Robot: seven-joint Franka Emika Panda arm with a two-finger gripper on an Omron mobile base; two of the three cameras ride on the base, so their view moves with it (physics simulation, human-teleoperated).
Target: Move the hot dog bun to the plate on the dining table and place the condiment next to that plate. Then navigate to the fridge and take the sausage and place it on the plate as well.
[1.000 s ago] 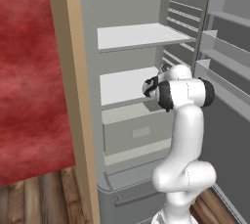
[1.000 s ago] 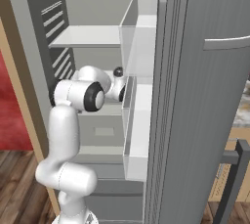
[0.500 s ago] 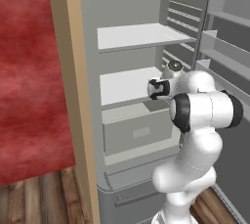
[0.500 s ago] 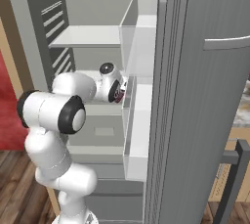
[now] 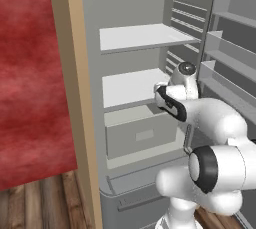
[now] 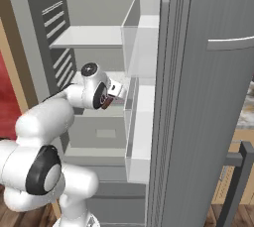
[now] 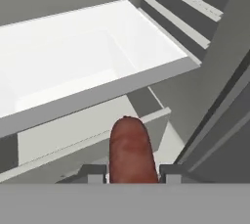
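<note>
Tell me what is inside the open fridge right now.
The fridge shows bare pale shelves and a closed drawer. The gripper is shut on the sausage in front of them. The drawer's contents are hidden.

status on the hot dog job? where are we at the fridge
Done: the base is at the open fridge, arm reaching in by the middle shelf. In hand: the gripper is shut on the sausage, a dark red rod sticking out between its fingertips in the hand view, off the shelf. Left: carry it to the plate. The bun and condiment steps can't be checked from these views.
</note>
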